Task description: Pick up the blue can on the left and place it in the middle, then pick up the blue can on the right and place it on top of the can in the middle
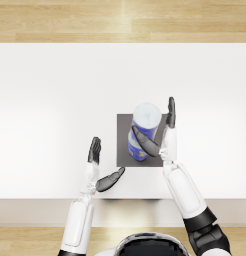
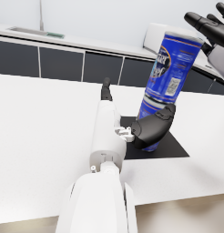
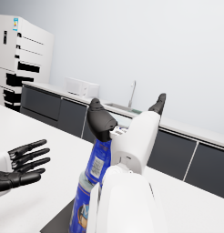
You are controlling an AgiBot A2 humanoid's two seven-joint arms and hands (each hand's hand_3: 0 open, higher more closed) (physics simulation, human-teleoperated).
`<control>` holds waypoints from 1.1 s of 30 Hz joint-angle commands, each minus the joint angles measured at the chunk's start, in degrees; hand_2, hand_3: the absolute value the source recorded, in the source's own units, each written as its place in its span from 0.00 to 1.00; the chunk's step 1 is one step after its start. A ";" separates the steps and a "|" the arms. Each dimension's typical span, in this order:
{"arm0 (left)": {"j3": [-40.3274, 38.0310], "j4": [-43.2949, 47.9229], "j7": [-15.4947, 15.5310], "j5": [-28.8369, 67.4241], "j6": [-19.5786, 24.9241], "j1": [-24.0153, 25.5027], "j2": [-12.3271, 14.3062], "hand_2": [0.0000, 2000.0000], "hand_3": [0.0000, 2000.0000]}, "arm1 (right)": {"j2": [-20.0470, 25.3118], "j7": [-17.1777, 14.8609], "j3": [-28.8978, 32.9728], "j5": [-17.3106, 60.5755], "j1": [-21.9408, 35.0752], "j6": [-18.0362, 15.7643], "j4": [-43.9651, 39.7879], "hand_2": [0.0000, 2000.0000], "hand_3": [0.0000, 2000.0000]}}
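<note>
Blue cans: I count two, the upper can (image 2: 174, 66) stacked tilted on the lower can (image 2: 149, 113), on the dark mat (image 1: 126, 150) mid-table (image 1: 45, 100). My right hand (image 1: 162, 132) brackets the stack, fingers apart; I cannot tell if it grips. My left hand (image 1: 101, 167) hangs beside the mat, fingers spread, holding nothing.

No lettering can be read anywhere. The upper blue can (image 2: 170, 68) carries white printing and a small pale square panel that looks like a code, but both are too blurred to make out. The lower blue can (image 2: 150, 111) beneath it shows a blurred round logo with orange-brown colouring. A white cabinet (image 3: 20, 63) in the background has a small blue sticker, also unreadable.
</note>
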State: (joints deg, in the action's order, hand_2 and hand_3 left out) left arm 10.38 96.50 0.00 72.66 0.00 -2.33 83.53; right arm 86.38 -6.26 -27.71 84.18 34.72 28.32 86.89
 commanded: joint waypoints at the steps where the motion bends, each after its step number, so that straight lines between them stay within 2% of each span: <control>1: -0.16 2.59 0.00 0.00 0.00 -1.11 0.45 0.00 0.00 | 1.09 0.02 3.11 0.00 1.08 0.05 5.50 0.00 0.00; 8: -4.53 10.85 0.00 0.00 0.00 -6.05 2.78 0.00 0.00 | 2.13 -0.07 11.00 -0.01 1.00 0.03 12.68 0.00 0.00; 11: -9.74 13.38 0.00 0.00 0.00 -9.14 2.69 0.00 0.00 | 2.35 -0.57 16.18 -0.02 0.91 -0.42 14.48 0.00 0.00; 12: -11.04 14.03 0.00 0.00 0.00 -10.24 2.42 0.00 0.00 | 2.28 -0.56 17.72 -0.02 0.63 -7.21 15.05 0.00 0.00; 13: -12.50 14.91 0.00 -0.01 0.00 -11.36 1.94 0.00 0.00 | 2.25 0.92 19.28 -0.03 0.42 -13.19 15.85 0.00 0.00; 14: -13.91 15.52 0.00 -0.01 0.00 -12.25 1.38 0.00 0.00 | 2.24 2.43 20.64 -0.03 0.22 -17.47 16.02 0.00 0.00; 16: -16.14 15.96 0.00 -0.01 0.00 -13.40 0.52 0.00 0.00 | 2.11 4.29 23.05 -0.04 -0.72 -22.75 16.79 0.00 0.00; 18: -17.83 15.74 0.00 -0.01 0.00 -13.68 0.57 0.00 0.00 | 2.01 5.25 25.49 -0.05 -2.30 -25.46 17.42 0.00 0.00; 22: -19.63 14.48 0.00 -0.01 0.00 -14.26 0.29 0.00 0.00 | 2.09 5.99 29.44 -0.06 -3.93 -27.56 18.12 0.00 0.00; 25: -18.90 14.36 0.00 -0.01 0.00 -13.53 0.54 0.00 0.00 | 2.09 6.16 28.15 -0.07 -4.41 -28.04 17.65 0.00 0.00; 33: -19.47 13.73 0.00 -0.01 0.00 -13.78 0.46 0.00 0.00 | 2.13 6.25 29.35 -0.07 -5.34 -28.30 17.65 0.00 0.00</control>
State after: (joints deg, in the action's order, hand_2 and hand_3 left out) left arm -9.10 110.22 0.00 72.65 0.00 -16.11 83.99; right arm 88.51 -0.01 1.66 84.10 29.36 0.01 104.54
